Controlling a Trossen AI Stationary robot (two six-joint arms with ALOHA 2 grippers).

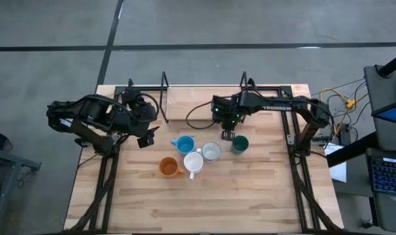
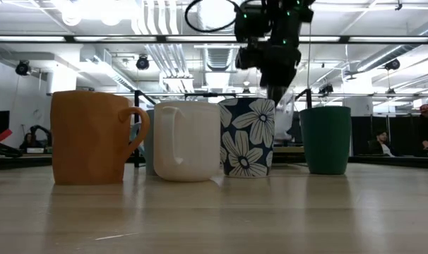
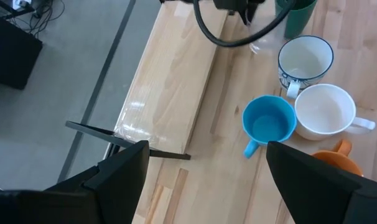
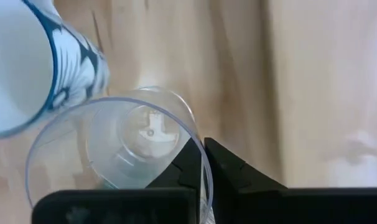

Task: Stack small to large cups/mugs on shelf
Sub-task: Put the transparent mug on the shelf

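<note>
My right gripper (image 4: pixel 202 163) pinches the rim of the clear glass cup (image 4: pixel 114 152), which hangs just beneath it beside the floral mug (image 4: pixel 33 68). I lift straight, avoiding that mug.

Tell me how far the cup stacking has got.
Done: nothing; the shelf carries no cup. In hand: the right tool is shut on the rim of the clear glass. Left: the blue, orange, white, floral and green cups stand unstacked on the table.
</note>
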